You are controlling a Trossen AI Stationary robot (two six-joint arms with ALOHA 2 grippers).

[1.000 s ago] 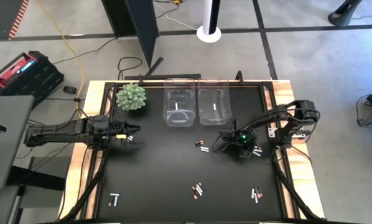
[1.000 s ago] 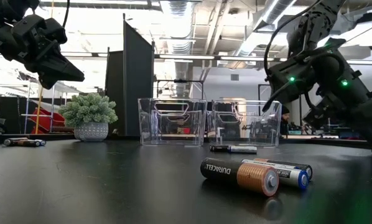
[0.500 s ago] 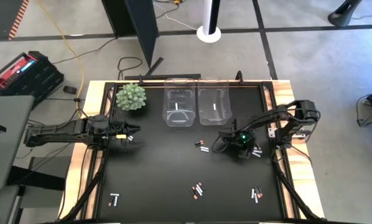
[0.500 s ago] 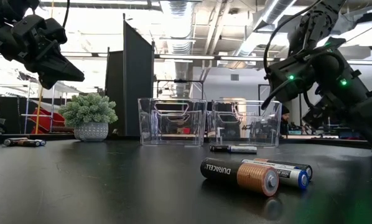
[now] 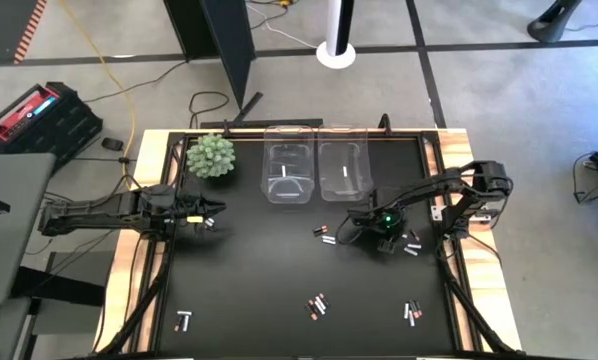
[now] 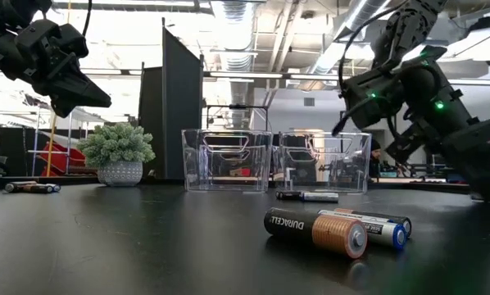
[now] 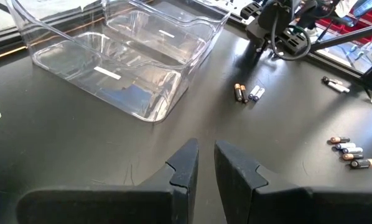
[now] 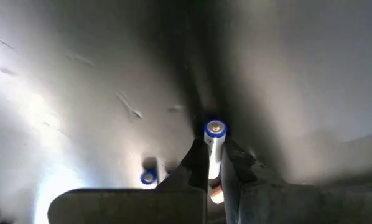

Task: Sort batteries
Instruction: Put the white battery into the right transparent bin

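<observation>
We see the black table top (image 5: pixel 259 290) framed by a wooden rim; most of its centre is bare, w/ lots of free room between the arms and toward the near edge. Two clear bins (image 5: pixel 315 172) sit side by side at the far edge, a small potted plant (image 5: pixel 210 155) to their left, near the far-left corner.

Right gripper (image 8: pixel 214 169) is over the right-centre of the table, just in front of the right bin, jaws clamped on a white/silver battery (image 8: pixel 213 149) w/ a blue end. In the right wrist view its long axis runs straight out along the fingers, blue-ringed tip pointing away from the wrist; another blue-ended cell lies blurred on the table beside it. In the low view we see the arm up off the surface, but can't make out the cell there.

Left gripper (image 7: pixel 202 168) hovers near the left edge, level w/ the plant's front, jaws nearly together w/ a thin gap, nothing between them.

Loose batteries (image 5: pixel 325 234) lie in small groups: four centre, in front of the bins; a few (image 5: pixel 410 242) just right of the right gripper; clusters near the front edge at left (image 5: pixel 183 321), middle (image 5: pixel 317 305) and right (image 5: pixel 412 313). In the low view the middle cluster (image 6: pixel 337 229) lies flat, long axes roughly across the picture.
</observation>
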